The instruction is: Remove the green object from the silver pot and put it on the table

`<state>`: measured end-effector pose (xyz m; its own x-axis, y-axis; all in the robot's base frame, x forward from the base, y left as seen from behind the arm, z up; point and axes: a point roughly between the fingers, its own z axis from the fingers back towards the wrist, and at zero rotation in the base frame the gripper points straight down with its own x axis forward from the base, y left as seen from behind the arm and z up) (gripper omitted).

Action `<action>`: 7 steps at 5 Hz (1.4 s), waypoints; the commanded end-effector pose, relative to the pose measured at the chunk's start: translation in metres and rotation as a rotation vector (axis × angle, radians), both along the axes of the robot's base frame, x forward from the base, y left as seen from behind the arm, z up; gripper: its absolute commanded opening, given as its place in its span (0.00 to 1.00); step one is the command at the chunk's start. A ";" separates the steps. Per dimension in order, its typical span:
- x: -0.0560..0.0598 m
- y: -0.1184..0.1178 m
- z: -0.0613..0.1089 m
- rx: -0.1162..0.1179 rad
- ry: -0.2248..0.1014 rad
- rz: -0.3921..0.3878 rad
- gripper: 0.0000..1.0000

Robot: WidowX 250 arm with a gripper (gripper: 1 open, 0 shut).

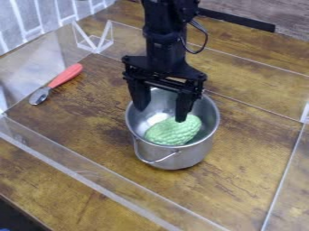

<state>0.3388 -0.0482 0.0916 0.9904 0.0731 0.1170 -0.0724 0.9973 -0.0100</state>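
In silver pot (pixel 174 135): green object (pixel 172 132) | tool (pixel 162 112) open above

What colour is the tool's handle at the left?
Red-orange handle, seen in the only camera view.

A: What is being seen at the left edge?
B: A red-handled tool (pixel 58 83) is being seen lying flat, its metal tip angled toward the lower left, beside a clear plastic wall (pixel 34 61).
A: And further back?
B: A clear triangular stand (pixel 93 36) is being observed upright near the rear.
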 end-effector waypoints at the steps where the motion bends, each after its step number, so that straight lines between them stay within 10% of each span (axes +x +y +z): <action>1: 0.011 0.011 0.021 0.001 -0.079 0.019 1.00; 4: 0.012 0.011 0.023 0.013 -0.088 0.028 1.00; 7: 0.012 0.000 -0.023 0.049 -0.085 0.028 1.00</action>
<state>0.3477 -0.0468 0.0600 0.9795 0.0967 0.1767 -0.1044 0.9939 0.0345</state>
